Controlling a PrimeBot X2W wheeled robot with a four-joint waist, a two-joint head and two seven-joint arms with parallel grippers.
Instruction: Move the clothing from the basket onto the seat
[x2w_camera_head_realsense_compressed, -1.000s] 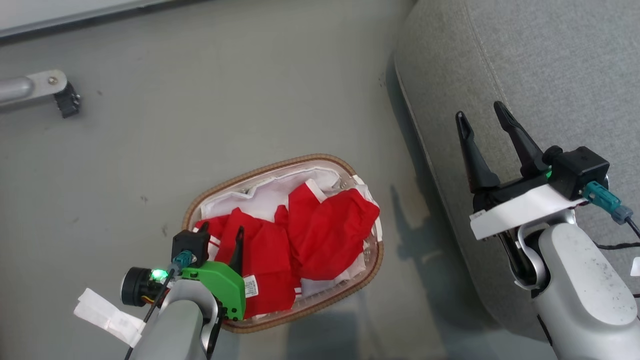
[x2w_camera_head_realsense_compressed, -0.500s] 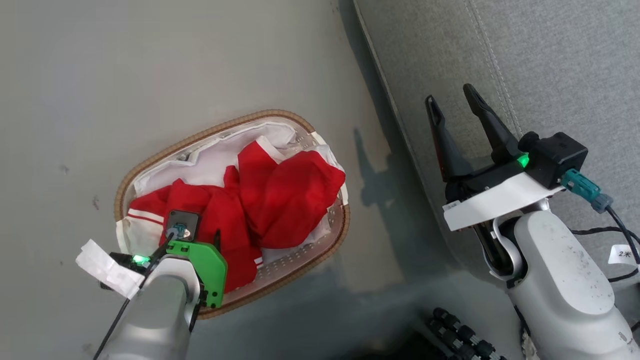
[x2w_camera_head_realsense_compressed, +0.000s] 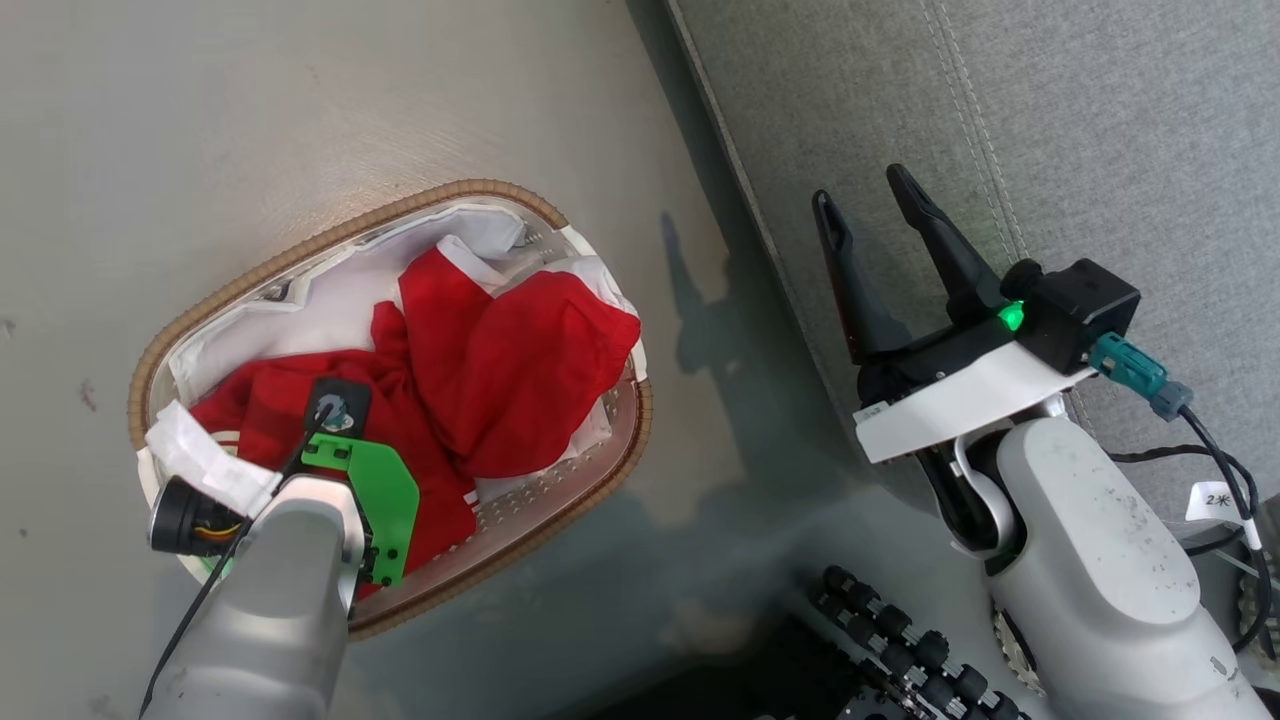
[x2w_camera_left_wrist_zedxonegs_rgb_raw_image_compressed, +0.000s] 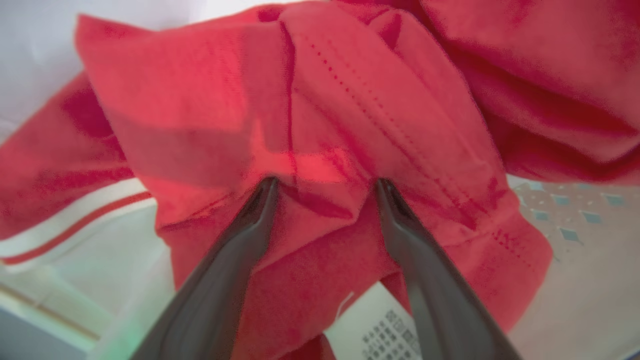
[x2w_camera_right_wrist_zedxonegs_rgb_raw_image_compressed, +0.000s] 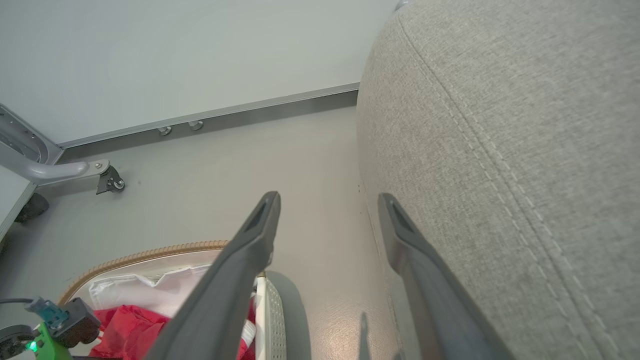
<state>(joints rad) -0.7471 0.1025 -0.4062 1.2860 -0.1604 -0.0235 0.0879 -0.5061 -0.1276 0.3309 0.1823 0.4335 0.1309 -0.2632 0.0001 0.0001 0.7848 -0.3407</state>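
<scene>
While the left arm reaches down into it, note the count: one basket (x2w_camera_head_realsense_compressed: 470, 187), one seat (x2w_camera_head_realsense_compressed: 1100, 150), one white liner (x2w_camera_head_realsense_compressed: 300, 310), two tools. The clothing (x2w_camera_head_realsense_compressed: 520, 370) lies in the basket as two red heaps. One bulges toward the seat side and one is flatter under the left wrist. You cannot tell where one garment ends and the other begins.

Edges and room:
- The basket stands on the floor (x2w_camera_head_realsense_compressed: 300, 100) beside the seat's long edge, with a band of bare floor between the two.
- Red cloth on the seat side rides up to the brown rim.
- The seat's top is bare grey fabric with two stitched seams.

Left tool (x2w_camera_left_wrist_zedxonegs_rgb_raw_image_compressed: 325, 185):
- Its fingers are apart, with both tips pressed into a fold of red cloth that bunches between them.
- They have not closed on the cloth.
- In the head view the wrist covers these fingers.

Right tool (x2w_camera_head_realsense_compressed: 858, 183): its fingers are spread and hold nothing. It hangs over the seat's near edge, well apart from the basket.

View differences:
- The left wrist view adds a printed label (x2w_camera_left_wrist_zedxonegs_rgb_raw_image_compressed: 380, 330) below the fold, white trim with a red stripe at the left, and perforated basket wall at the right.
- The right wrist view adds the wall (x2w_camera_right_wrist_zedxonegs_rgb_raw_image_compressed: 200, 50), a metal skirting rail (x2w_camera_right_wrist_zedxonegs_rgb_raw_image_compressed: 260, 107) along the floor's far edge, and one castor leg (x2w_camera_right_wrist_zedxonegs_rgb_raw_image_compressed: 107, 177) near it.
</scene>
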